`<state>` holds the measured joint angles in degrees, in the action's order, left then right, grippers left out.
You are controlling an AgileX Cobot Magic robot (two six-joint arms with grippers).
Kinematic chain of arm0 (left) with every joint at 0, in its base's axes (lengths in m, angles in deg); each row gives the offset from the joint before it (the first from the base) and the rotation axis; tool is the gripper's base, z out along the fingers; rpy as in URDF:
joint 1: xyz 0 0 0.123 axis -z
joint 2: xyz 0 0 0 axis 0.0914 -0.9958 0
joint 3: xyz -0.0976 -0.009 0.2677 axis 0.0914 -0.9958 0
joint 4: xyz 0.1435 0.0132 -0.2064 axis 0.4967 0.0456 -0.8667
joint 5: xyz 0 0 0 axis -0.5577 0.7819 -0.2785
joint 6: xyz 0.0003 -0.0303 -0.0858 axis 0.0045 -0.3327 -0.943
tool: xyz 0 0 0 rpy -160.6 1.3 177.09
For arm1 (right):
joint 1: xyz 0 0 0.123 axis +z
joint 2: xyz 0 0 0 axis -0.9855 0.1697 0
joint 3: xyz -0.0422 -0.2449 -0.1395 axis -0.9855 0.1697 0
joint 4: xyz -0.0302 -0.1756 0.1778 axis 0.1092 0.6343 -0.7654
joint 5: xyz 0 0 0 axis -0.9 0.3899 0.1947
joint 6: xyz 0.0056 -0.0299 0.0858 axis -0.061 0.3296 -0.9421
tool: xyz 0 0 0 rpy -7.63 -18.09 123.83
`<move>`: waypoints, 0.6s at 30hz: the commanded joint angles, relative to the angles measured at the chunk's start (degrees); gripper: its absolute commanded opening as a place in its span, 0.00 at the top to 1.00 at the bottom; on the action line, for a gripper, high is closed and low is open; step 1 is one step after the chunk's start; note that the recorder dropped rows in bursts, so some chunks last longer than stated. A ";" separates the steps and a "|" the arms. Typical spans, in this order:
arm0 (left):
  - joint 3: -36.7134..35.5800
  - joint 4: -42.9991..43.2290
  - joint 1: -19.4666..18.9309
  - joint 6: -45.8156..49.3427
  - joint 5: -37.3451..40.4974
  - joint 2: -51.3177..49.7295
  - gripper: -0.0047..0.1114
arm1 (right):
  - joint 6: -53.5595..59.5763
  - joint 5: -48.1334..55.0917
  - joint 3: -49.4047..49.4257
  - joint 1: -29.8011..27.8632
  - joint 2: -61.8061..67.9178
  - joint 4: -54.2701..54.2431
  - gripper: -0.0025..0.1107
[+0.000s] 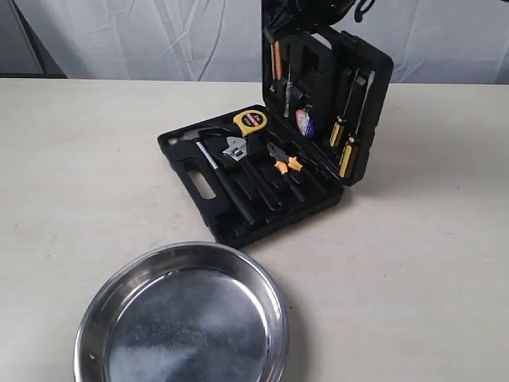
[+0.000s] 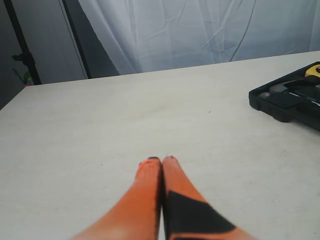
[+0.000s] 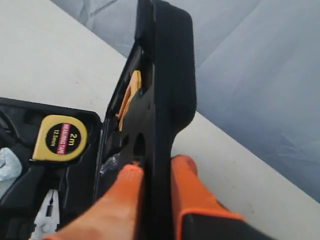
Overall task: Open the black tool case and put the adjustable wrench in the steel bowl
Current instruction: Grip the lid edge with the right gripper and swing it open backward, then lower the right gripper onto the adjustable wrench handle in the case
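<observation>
Exterior: pale desk (image 1: 79,159), white draped cloth (image 1: 159,40) behind; open black tool case (image 1: 238,215) with adjustable wrench (image 1: 235,149) in its base tray; steel bowl (image 1: 183,318) nearer, apart.
Left wrist: left claw (image 2: 161,160) pressed together, empty, over desk.
Right wrist: right claw (image 3: 156,169) clamped on upright lid (image 3: 170,75).

The left gripper (image 2: 161,159) is held with its orange fingers (image 2: 147,190) pressed together, tips touching, nothing gripped between them. The right gripper (image 3: 155,167) is clamped onto the edge of the upright case lid (image 3: 172,75), one finger set against each face.
</observation>
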<state>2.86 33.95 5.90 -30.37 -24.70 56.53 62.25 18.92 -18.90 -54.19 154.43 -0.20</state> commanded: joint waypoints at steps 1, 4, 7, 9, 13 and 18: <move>0.11 0.00 0.50 -0.28 -0.59 0.22 0.96 | 1.17 6.11 0.30 -2.01 0.23 3.74 0.77; 0.11 0.00 0.50 -0.28 -0.59 0.22 0.96 | 0.82 7.22 0.30 -2.01 0.23 7.03 0.61; 0.11 0.00 0.50 -0.28 -0.59 0.22 0.96 | -5.45 7.95 0.30 -2.01 0.23 15.59 0.57; 0.11 0.00 0.50 -0.28 -0.59 0.22 0.96 | -9.43 9.68 0.30 -2.01 0.11 23.32 0.57; 0.11 0.00 0.50 -0.28 -0.59 0.22 0.96 | -18.56 11.91 0.30 -2.01 -0.42 27.16 0.57; 0.11 0.00 0.50 -0.28 -0.59 0.22 0.96 | -9.92 8.69 0.45 -2.01 0.53 -8.40 0.64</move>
<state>2.86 33.95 5.90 -30.37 -24.70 56.53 44.00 29.62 -18.70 -56.01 154.03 8.10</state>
